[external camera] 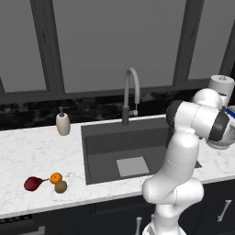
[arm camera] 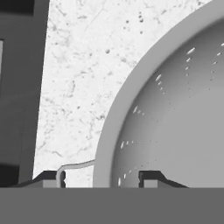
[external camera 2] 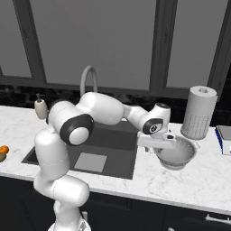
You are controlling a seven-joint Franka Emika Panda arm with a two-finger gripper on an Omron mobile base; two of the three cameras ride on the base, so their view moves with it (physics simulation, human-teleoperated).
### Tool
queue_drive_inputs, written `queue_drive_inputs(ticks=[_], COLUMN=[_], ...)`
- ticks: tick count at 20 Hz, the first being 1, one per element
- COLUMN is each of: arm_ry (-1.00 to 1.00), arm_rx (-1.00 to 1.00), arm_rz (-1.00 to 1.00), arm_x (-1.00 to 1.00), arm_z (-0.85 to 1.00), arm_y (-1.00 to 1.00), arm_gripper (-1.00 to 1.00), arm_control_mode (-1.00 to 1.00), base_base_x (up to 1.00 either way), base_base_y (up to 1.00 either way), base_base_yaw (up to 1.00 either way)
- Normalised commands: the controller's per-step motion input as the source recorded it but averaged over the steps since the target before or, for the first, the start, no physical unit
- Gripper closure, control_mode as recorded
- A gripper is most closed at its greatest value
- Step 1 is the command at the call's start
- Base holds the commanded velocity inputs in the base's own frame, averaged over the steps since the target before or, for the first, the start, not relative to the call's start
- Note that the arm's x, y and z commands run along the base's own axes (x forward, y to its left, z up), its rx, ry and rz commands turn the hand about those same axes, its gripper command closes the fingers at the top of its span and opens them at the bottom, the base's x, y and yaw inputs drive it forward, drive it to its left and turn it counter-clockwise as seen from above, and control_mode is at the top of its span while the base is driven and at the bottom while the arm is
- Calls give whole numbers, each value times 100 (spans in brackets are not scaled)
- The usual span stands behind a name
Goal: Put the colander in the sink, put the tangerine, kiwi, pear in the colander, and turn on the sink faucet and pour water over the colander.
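The gripper [arm camera: 103, 177] straddles the near rim of the small round silver-white perforated metal colander [arm camera: 175, 113], one finger outside by the thin wire handle, one inside, jaws narrowed but not visibly pinching it. The bowl looks light, stiff and slippery, so the rim is probably the best hold. It sits on the white marble worktop [external camera 2: 189, 180], just right of the dark grey sink [external camera 2: 115, 146].

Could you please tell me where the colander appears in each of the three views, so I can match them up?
Left base view: the colander sits at the right edge, mostly behind the arm.
Right base view: right of centre on the counter, right of the sink, at the gripper.
Hand view: its rim and perforated bowl take up the right side.
Shared landmark: the sink.
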Motion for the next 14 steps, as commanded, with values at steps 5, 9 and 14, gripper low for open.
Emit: queue_drive_inputs(ticks=[5, 9, 14], arm_ry=[-3, -3, -2], arm_rx=[-2, -8, -9], arm_rz=[0, 0, 0], arm_x=[-20, -41, -61], arm_z=[13, 21, 7], arm_y=[0, 20, 68], arm_gripper=[100, 100, 100], arm_control_mode=[-100, -100, -100], base_base_x=[0, 0, 0], base_base_y=[0, 0, 0], base_base_yaw=[0, 0, 0])
